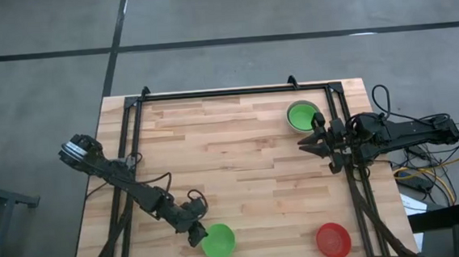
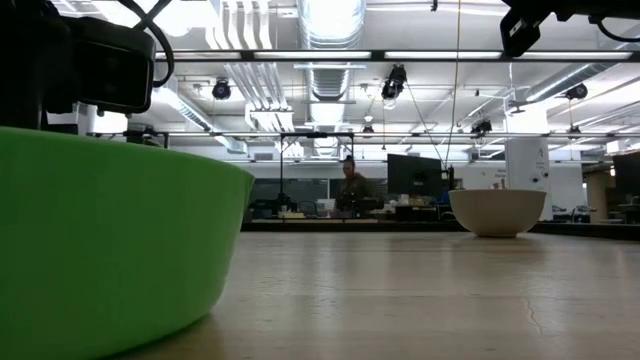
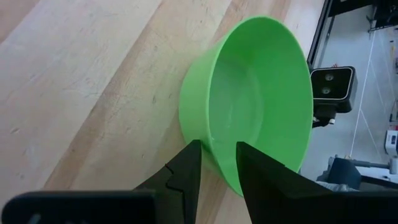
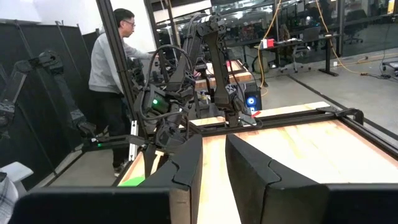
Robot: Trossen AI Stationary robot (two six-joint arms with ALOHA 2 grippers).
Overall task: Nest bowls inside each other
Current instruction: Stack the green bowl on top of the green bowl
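**Left end effector straddles a green bowl's rim at the near edge**

Closest to you, your left end effector [image 1: 196, 234] sits at the near edge of the pale wooden surface [image 1: 232, 169]. Its two dark fingers [image 3: 186, 177] straddle the rim of a small bright green round plastic bowl [image 1: 218, 241], one finger on the outside wall and one on the inside. In the low view this bowl [image 2: 100, 250] fills the near left corner.

A little to the right, also by the near edge, you can see a small red round plastic bowl [image 1: 333, 240]. It sits alone, well apart from the green one.

Farther back on the right side is your right end effector [image 1: 310, 142]. Its fingers [image 4: 183, 165] are close together with a thin gap between them, and nothing is in that gap.

Just beyond it, near the far right corner, sits a pale grey-white round plastic bowl [image 1: 302, 116] with a second bright green bowl [image 1: 300, 117] nested inside it. From the low view you see only the pale bowl's outside [image 2: 497, 211].

Beyond the surface, in the right wrist view, a person in a grey top [image 4: 112, 62] stands beside other dark robot arms [image 4: 211, 68].
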